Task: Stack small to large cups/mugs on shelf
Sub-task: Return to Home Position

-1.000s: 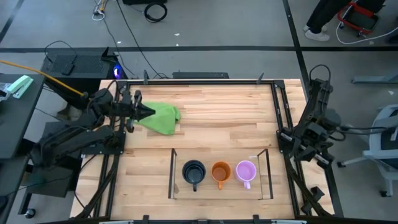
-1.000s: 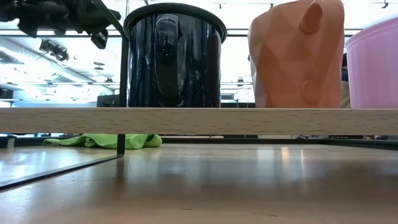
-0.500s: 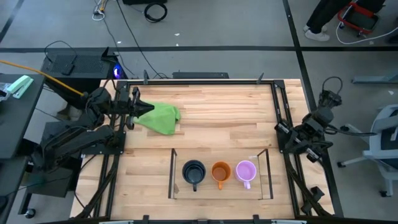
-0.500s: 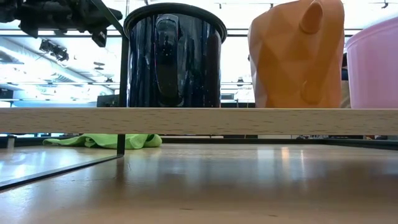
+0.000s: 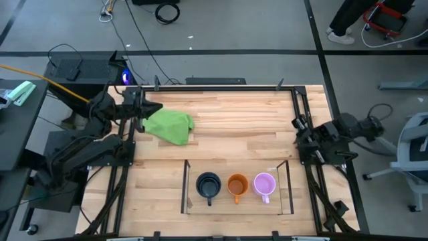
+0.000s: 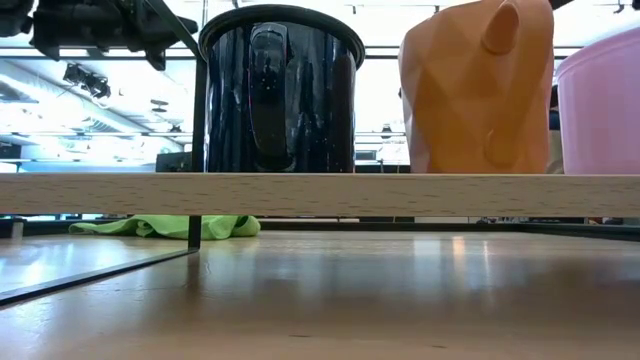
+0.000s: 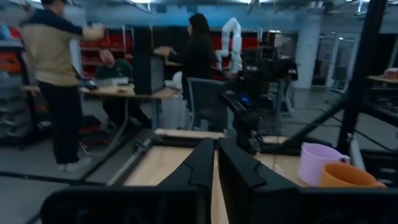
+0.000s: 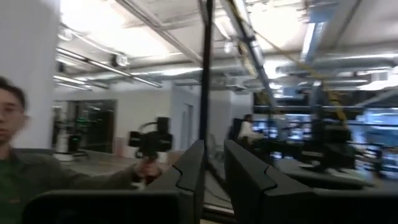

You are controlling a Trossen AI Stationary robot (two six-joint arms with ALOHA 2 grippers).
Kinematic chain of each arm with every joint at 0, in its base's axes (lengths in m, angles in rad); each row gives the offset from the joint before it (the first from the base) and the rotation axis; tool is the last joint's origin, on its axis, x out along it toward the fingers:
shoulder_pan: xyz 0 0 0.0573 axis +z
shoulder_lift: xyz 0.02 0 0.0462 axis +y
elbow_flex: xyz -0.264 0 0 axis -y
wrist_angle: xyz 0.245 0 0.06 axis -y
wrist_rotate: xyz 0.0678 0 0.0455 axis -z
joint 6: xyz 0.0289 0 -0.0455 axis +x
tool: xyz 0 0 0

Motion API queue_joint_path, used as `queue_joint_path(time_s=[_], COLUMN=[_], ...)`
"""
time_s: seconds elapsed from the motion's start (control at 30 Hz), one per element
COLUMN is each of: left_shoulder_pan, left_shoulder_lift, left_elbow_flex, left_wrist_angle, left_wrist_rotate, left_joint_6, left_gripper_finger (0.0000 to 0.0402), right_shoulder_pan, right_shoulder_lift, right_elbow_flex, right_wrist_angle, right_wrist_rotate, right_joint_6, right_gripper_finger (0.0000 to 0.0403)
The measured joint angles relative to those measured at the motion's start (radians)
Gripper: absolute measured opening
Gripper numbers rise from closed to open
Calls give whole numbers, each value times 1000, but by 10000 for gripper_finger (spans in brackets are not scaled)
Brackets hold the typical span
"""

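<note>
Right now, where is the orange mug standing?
In the high view the orange mug stands in the middle of the shelf, between the black mug and the light purple mug.

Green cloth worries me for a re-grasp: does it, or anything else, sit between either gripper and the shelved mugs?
Partly. The crumpled green cloth lies flat between the left gripper and the black handled mug. The shelf's clear side panel stands beside the light purple mug, toward the right gripper. From above, nothing covers them.

Grey floor [image 5: 234,37], coiled black cable [image 5: 167,12]
</note>
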Motion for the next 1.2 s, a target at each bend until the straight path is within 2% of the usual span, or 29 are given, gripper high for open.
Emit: queue_joint_path(time_s=[0.33, 0.53, 0.63, 0.73, 1.1, 1.2], left_shoulder_pan=[87, 176, 210, 237, 334, 355], left_shoulder_lift=[0, -3, -10, -20, -146, -168], left_elbow_flex=[0, 0, 0, 0, 0, 0], left_wrist_angle=[79, 82, 107, 146, 155, 154], left_wrist_rotate=[0, 0, 2, 49, 82, 141], left_joint_6=[0, -35, -63, -91, -190, -208], left_gripper_finger=[30, 23, 28, 33, 25, 23], right_shoulder_pan=[-338, -484, -512, -514, -514, -514], right_shoulder_lift=[0, 1, 0, 0, -34, -58], right_elbow_flex=[0, 30, 68, 95, 120, 120], right_wrist_angle=[33, 73, 76, 75, 18, 3], right_wrist_rotate=[-100, -168, -240, -283, -322, -322], right_joint_6=[9, 72, 73, 72, 105, 103], right_gripper_finger=[68, 68, 68, 68, 68, 68])
